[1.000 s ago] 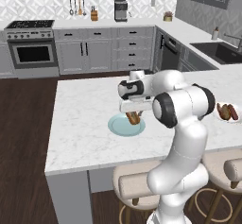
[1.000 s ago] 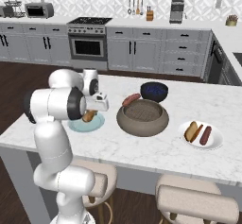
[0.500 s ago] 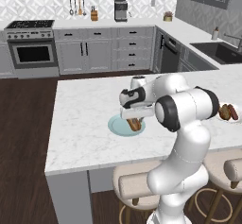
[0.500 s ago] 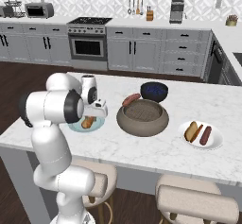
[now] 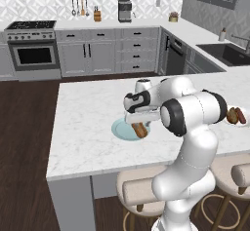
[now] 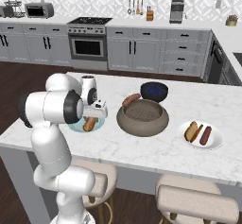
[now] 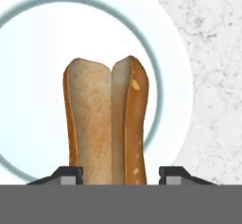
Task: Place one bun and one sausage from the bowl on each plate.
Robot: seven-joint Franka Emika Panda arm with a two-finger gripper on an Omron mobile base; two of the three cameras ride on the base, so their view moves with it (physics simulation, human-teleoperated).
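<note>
Bun (image 7: 105,119) lay on teal plate (image 7: 42,29), left of stone bowl (image 6: 142,119). Gripper (image 7: 118,173) hung over bun, fingers spread clear of its sides: released. Step: bun delivery to teal plate. Next likely: lift, reach right to sausage (image 6: 131,99) on bowl rim. White plate (image 6: 215,142), right of bowl, already filled. Counter (image 6: 156,150) left of teal plate open.

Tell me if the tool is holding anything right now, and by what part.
Nothing is gripped. The tool stands open over the bun, its tips apart on either side of one end; the bun lies on the teal plate.
</note>
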